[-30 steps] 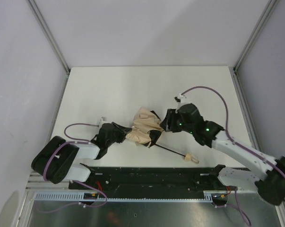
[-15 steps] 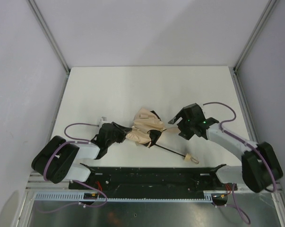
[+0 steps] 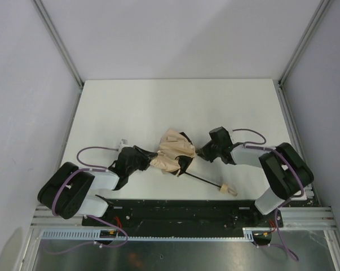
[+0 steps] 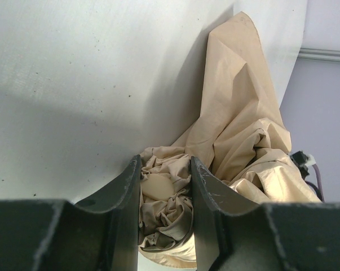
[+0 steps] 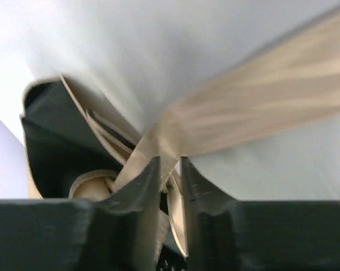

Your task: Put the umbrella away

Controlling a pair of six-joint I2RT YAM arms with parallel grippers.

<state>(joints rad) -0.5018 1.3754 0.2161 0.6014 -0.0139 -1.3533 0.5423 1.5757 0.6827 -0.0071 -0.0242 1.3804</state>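
We found the umbrella (image 3: 172, 155) lying on the table (image 3: 158, 107) just beyond the black base rail (image 3: 181, 208), about level with the rail's middle. Its tan canopy (image 4: 243, 124) was crumpled, while the thin shaft (image 3: 203, 179) and knob handle (image 3: 226, 188) trailed toward the rail's right half. The left gripper (image 4: 165, 186) was clamped on a wad of fabric at the canopy end nearer the rail's left. The right gripper (image 5: 168, 175), on the end nearer the rail's right, had its jaws drawn close on a thin tan flap, though that view was blurred. We judged both holds shallow: pulling apart could slip the flap free or strain a rib, and the loose shaft could swing and drag along the rail.
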